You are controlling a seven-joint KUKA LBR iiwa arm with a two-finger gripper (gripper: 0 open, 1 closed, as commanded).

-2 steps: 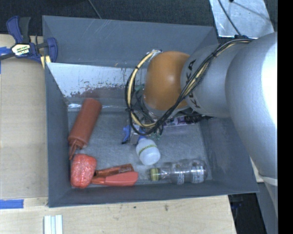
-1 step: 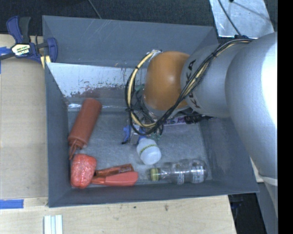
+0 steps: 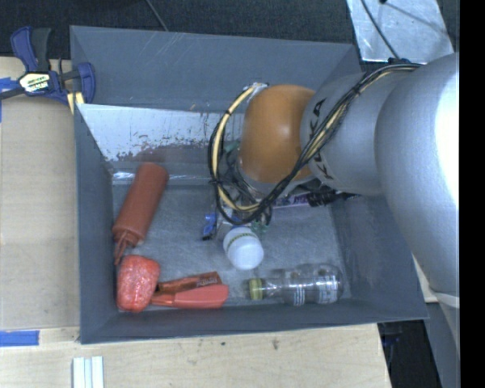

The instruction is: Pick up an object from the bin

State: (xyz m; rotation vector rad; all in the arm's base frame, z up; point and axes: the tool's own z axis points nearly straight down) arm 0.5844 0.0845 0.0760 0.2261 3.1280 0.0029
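My gripper (image 3: 236,210) shows as a dark body under the orange cover and its cables, low over the middle of the bin floor. Just below it lies a white round-capped bottle (image 3: 244,248), close to the gripper or touching it; I cannot tell which. A small blue piece (image 3: 209,228) sits just left of the gripper. A clear plastic bottle (image 3: 295,287) lies on its side along the front wall. A purple thing (image 3: 296,200) pokes out from under the arm to the right.
A brown-red squeeze bottle (image 3: 141,203) lies tilted at the left. A rough red lump (image 3: 137,282) fills the front left corner, with a red-handled tool (image 3: 191,293) beside it. The arm covers the bin's right and back.
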